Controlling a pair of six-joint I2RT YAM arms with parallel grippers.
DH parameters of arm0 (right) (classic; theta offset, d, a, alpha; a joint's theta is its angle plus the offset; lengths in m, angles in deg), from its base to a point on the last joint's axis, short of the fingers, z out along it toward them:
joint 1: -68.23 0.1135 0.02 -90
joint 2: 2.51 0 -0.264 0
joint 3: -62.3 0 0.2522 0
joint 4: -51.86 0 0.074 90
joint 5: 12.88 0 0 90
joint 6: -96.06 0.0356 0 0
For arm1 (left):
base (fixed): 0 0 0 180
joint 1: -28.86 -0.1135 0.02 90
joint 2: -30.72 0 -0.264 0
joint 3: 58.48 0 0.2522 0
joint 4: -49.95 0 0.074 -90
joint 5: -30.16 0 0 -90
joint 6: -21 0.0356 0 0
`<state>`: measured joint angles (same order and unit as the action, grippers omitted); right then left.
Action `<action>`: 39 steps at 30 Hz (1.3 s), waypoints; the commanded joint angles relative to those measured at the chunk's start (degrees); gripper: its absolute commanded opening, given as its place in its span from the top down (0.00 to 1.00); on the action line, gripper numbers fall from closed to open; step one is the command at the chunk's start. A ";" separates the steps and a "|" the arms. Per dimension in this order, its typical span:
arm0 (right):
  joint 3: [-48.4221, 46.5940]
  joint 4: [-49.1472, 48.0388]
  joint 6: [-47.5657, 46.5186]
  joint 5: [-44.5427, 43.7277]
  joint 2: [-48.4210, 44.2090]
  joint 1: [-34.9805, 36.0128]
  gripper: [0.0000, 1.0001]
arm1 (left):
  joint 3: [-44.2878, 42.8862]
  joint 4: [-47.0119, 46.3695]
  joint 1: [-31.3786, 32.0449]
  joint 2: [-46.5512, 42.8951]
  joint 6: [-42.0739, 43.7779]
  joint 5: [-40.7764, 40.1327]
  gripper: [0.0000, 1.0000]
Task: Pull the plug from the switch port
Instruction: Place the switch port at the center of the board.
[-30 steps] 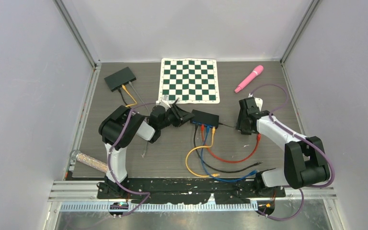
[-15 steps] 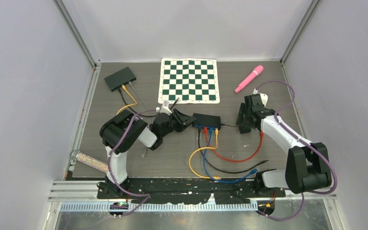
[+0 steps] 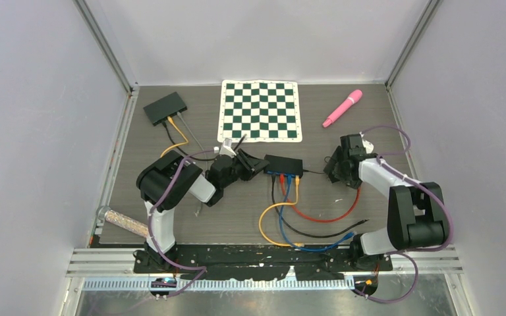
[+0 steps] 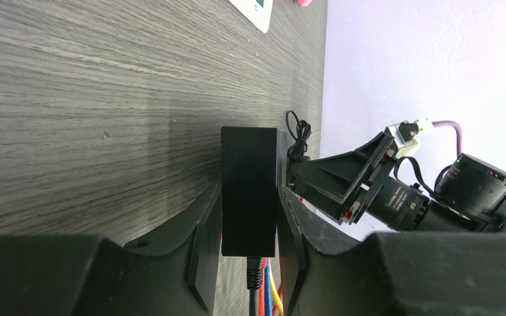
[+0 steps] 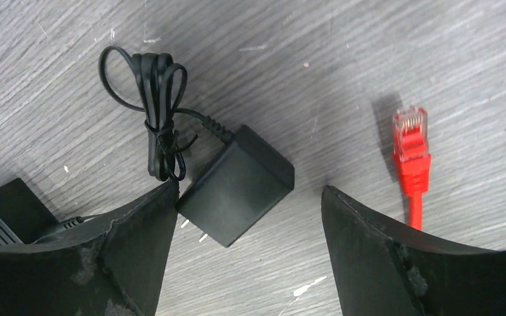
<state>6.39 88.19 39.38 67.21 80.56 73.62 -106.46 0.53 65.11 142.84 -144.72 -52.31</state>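
The black switch [image 3: 284, 164] lies mid-table with red, blue, orange and black cables [image 3: 288, 179] plugged into its near side. My left gripper [image 3: 249, 164] is shut on the switch's left end. In the left wrist view the switch [image 4: 249, 178] sits between both fingers, with the cables below it. My right gripper [image 3: 338, 168] is open, just right of the switch. In the right wrist view its jaws straddle a black power adapter [image 5: 237, 184] with a bundled cord. A loose red plug [image 5: 412, 148] lies on the table to the right, also seen in the top view [image 3: 358, 187].
A second black switch [image 3: 165, 107] with cables sits at the back left. A green chessboard mat [image 3: 260, 110] lies at the back middle and a pink tool [image 3: 342, 108] at the back right. A glittery tube [image 3: 122, 222] lies at the front left. Cable loops [image 3: 303, 227] cover the near middle.
My right arm has folded in and its gripper has moved a little nearer and lower over the adapter. My left gripper and the switch shifted slightly right, then held still.
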 commanded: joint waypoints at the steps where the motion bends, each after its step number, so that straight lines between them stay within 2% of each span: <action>1: 2.95 -1.93 9.17 -2.92 -4.46 -0.22 0.18 | -0.45 -2.03 -0.71 -1.81 2.18 -1.56 0.86; 3: 3.45 -2.06 10.04 -2.91 -5.39 -0.20 0.20 | -0.47 -1.73 -0.82 -2.03 2.40 -1.44 0.86; 6: 3.24 -2.02 6.93 -1.74 -6.88 -0.20 0.31 | -0.39 -1.00 -1.05 -2.56 2.98 -1.46 0.86; 12: 5.12 1.33 0.88 -10.40 -10.28 -0.71 0.41 | -0.06 -1.44 -1.28 -2.35 3.27 -1.34 0.86; 15: 5.64 0.15 -1.22 -9.42 -11.87 -2.21 0.48 | -0.10 -2.38 -1.43 -1.83 3.30 -0.87 0.86; 16: 5.47 -0.31 -1.76 -8.35 -11.96 -2.44 0.48 | -0.14 -2.92 -1.37 -1.63 3.17 -0.67 0.86; 19: 4.00 -0.78 -2.85 -7.09 -10.71 -3.32 0.37 | -0.15 -4.04 -1.49 -1.46 2.95 -0.07 0.86; 21: 2.31 -0.79 -3.98 -6.11 -8.64 -4.17 0.33 | -0.17 -4.13 -1.52 -1.50 2.98 0.32 0.86; 24: 0.05 -0.68 -4.67 -2.89 -5.23 -6.01 0.32 | -0.26 -4.95 -1.52 -1.64 3.05 0.82 0.86; 28: 0.08 -2.17 -5.42 1.92 -0.79 -7.40 0.43 | -0.78 -5.78 -1.54 -2.04 3.35 1.91 0.86; 30: 0.35 -2.43 -5.83 2.61 -1.32 -7.49 0.52 | -1.37 -6.06 -1.67 -2.27 3.87 2.73 0.86; 31: 0.38 -2.43 -6.08 3.03 -2.07 -7.49 0.63 | -1.55 -6.28 -1.64 -2.35 3.91 3.09 0.85; 33: 0.48 -2.24 -6.83 3.60 -5.50 -7.50 0.72 | -1.65 -6.89 -1.62 -2.26 3.62 3.14 0.85; 39: -3.59 4.15 -8.96 -0.21 -19.52 -7.50 0.75 | 0.58 -11.66 -1.68 -0.51 1.78 0.44 0.85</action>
<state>7.48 89.72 32.48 69.87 70.27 66.25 -106.44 -1.11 63.86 142.46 -142.10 -50.23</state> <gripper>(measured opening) 0.448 0.343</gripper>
